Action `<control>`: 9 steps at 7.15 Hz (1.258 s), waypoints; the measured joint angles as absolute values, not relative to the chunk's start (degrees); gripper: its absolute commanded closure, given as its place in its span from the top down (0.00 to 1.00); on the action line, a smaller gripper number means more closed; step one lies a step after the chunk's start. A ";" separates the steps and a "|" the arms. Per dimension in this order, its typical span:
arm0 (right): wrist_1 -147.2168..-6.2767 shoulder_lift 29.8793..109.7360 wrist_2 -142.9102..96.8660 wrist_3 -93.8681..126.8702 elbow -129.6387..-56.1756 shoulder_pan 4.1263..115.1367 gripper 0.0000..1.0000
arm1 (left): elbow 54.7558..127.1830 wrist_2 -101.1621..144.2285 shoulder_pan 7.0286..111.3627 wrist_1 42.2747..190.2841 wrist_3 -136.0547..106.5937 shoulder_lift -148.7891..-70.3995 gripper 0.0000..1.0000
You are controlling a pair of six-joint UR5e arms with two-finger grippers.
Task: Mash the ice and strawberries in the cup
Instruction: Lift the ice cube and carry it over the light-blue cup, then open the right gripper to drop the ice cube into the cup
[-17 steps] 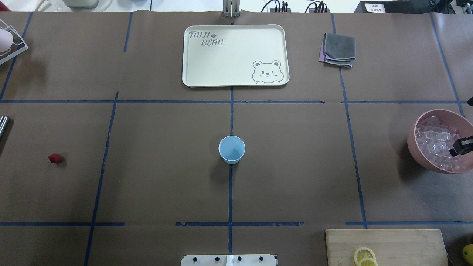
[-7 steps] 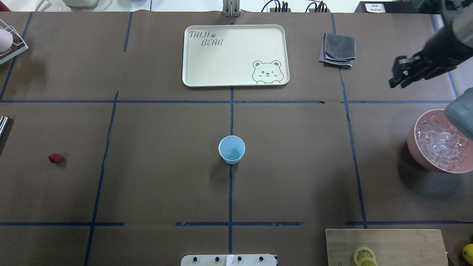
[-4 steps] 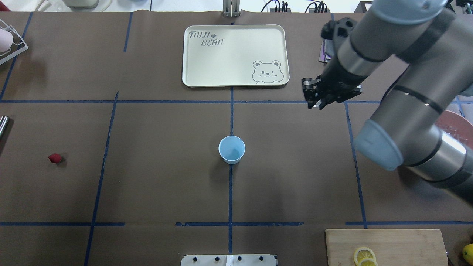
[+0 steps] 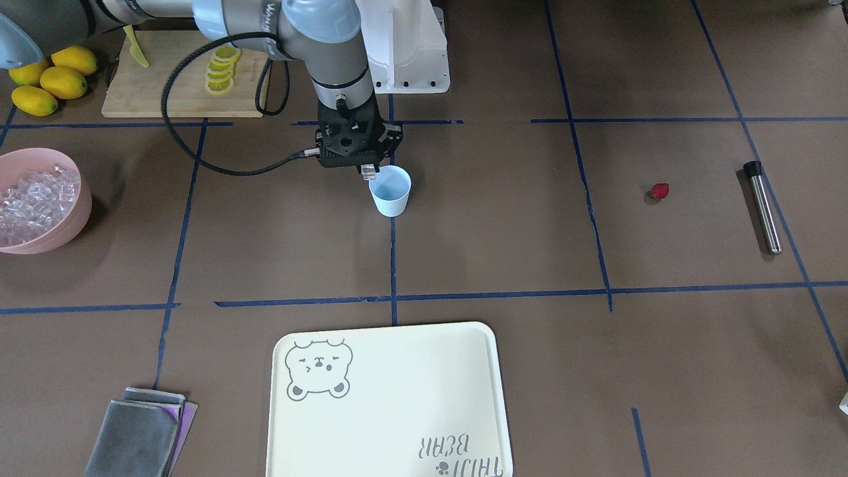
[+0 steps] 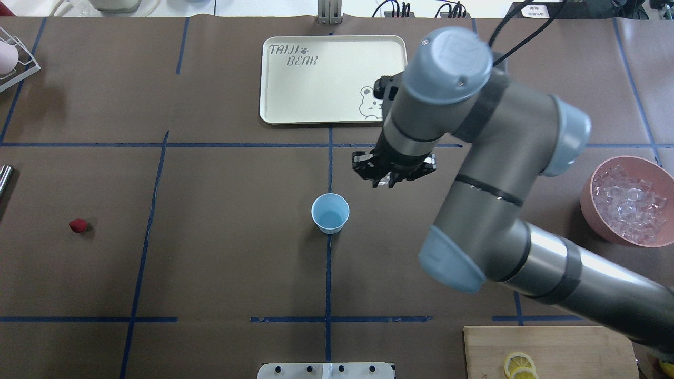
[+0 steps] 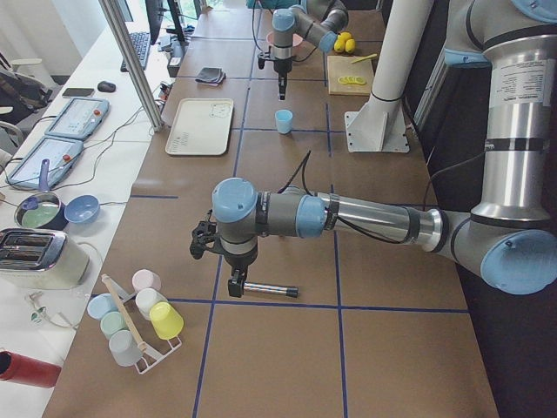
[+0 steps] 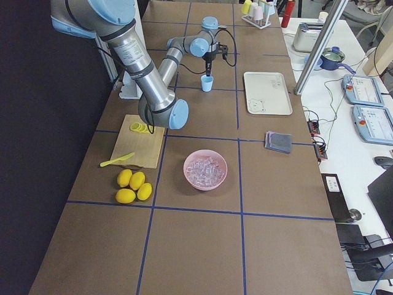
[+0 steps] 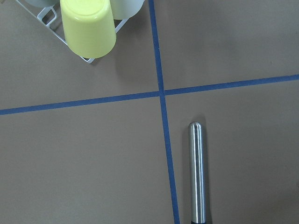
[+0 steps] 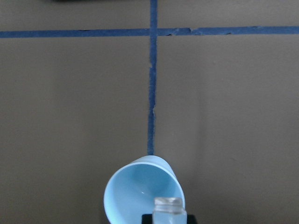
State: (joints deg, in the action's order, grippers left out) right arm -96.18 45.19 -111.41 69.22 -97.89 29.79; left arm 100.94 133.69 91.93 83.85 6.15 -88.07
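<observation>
The pale blue cup stands upright at the table's middle and looks bare inside. My right gripper hangs just above the cup's rim, on the pink bowl's side, shut on one clear ice cube. More ice fills the pink bowl at the right. The strawberry lies alone far to the left. My left gripper shows only in the exterior left view, over a metal rod; I cannot tell if it is open or shut.
A cream bear tray lies beyond the cup. A grey cloth sits near it. A cutting board with lemon slices and whole lemons are by the robot's base. A rack of cups stands at the left end.
My right arm left the pink bowl, rose and swung left across the table; its gripper now hangs by the cup with an ice cube. Cup and strawberry have not moved.
</observation>
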 measured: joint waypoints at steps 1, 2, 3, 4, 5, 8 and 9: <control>-94.73 44.16 -111.06 69.76 -95.72 29.09 0.00 | 100.92 133.68 91.93 83.85 6.15 -88.07 1.00; -94.21 43.73 -110.87 69.97 -94.75 28.44 0.01 | 100.90 133.68 91.93 83.85 6.15 -88.07 1.00; -94.06 43.61 -110.74 70.10 -94.36 27.90 0.09 | 100.90 133.68 91.93 83.85 6.15 -88.07 1.00; -94.04 43.60 -110.69 70.18 -94.21 27.65 0.45 | 100.91 133.68 91.93 83.85 6.15 -88.07 1.00; -94.04 43.59 -110.70 70.21 -94.14 27.56 0.85 | 100.95 133.68 91.93 83.85 6.15 -88.07 1.00; -94.08 43.53 -110.73 70.22 -94.42 27.53 0.98 | 100.95 133.68 91.93 83.85 6.15 -88.07 1.00; -94.11 43.52 -110.69 70.22 -94.59 27.60 0.99 | 100.96 133.68 91.93 83.85 6.15 -88.07 1.00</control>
State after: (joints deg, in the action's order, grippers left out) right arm -94.11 43.52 -110.69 70.22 -94.59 27.60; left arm 100.96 133.68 91.93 83.85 6.15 -88.07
